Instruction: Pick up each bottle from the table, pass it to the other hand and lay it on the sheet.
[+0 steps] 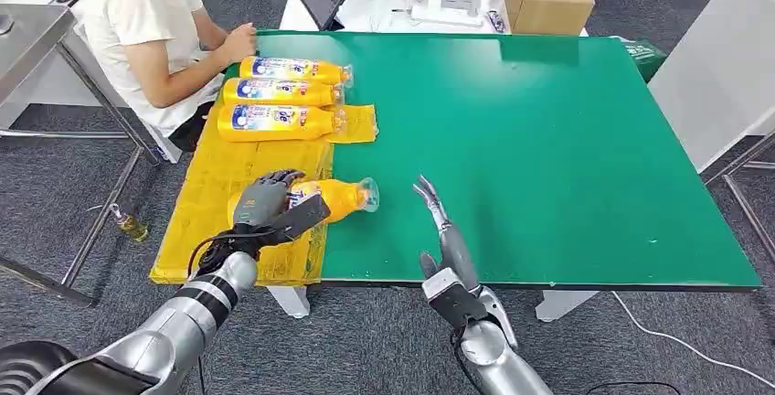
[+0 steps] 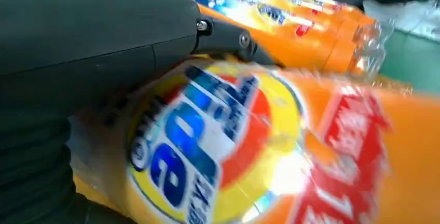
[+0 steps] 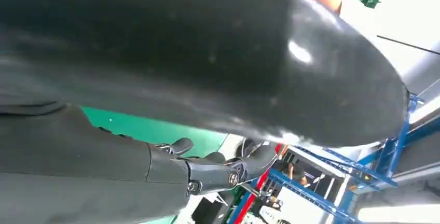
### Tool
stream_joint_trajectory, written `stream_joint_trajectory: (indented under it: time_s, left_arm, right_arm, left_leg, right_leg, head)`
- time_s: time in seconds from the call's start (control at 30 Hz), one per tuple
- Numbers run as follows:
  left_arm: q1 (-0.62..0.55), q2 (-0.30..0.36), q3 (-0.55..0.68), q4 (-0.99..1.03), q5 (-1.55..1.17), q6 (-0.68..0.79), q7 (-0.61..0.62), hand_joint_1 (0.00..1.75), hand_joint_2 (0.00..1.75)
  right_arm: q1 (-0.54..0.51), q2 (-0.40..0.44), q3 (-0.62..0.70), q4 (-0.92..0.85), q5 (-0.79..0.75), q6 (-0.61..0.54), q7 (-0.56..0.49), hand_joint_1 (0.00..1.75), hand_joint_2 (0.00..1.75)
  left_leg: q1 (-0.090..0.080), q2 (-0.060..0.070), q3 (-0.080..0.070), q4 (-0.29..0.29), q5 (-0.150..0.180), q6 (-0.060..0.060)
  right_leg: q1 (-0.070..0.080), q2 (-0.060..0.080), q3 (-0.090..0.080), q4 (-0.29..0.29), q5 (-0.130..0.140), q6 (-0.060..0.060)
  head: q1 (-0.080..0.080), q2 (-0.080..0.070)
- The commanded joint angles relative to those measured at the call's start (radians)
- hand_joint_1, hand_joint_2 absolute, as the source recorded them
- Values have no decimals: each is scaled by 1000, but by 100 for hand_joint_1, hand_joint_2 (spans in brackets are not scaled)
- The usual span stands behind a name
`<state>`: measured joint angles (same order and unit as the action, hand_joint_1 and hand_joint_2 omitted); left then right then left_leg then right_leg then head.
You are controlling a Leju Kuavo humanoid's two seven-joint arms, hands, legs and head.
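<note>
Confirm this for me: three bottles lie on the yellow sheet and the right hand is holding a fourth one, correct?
Not quite. The left hand holds the fourth bottle; the right hand is open and empty, as the head view shows. Three bottles do lie on the yellow sheet.

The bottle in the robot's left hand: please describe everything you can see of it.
The bottle is orange-yellow, seemingly plastic, with a clear cap end and a round blue, red and yellow label. It lies on its side, cap end pointing out over the green table, its base end over the yellow sheet. The left hand grips its base end from the side. It lies apart from the three bottles lined up further along the sheet.
</note>
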<state>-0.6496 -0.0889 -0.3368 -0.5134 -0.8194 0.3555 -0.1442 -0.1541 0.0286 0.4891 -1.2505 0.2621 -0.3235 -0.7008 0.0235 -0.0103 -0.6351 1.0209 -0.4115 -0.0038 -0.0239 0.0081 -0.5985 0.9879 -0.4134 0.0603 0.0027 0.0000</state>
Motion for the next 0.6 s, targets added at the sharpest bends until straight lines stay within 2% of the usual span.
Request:
stream_joint_trajectory:
  time_s: [0.03,0.3,0.6]
  left_arm:
    - [-13,5,18,132,-4,-63,-15,0,175]
    - [4,18,-50,96,-55,-171,-83,0,175]
    - [15,-9,-87,26,-64,-178,-137,0,175]
  right_arm:
    - [-37,3,-10,81,-9,6,3,0,0]
    - [-47,-2,-13,101,-27,4,3,0,0]
    - [-39,-14,-29,111,-31,-5,3,0,0]
  left_leg:
    - [0,4,7,-2,-2,2]
    - [-1,4,6,-2,-1,1]
    - [0,2,7,-2,-1,2]
  right_leg:
    - [1,2,6,-2,-1,-4]
    - [0,2,5,-2,0,-2]
    - [1,0,8,-3,-1,-3]
  head:
    - [0,0]
    - [0,0]
    - [0,0]
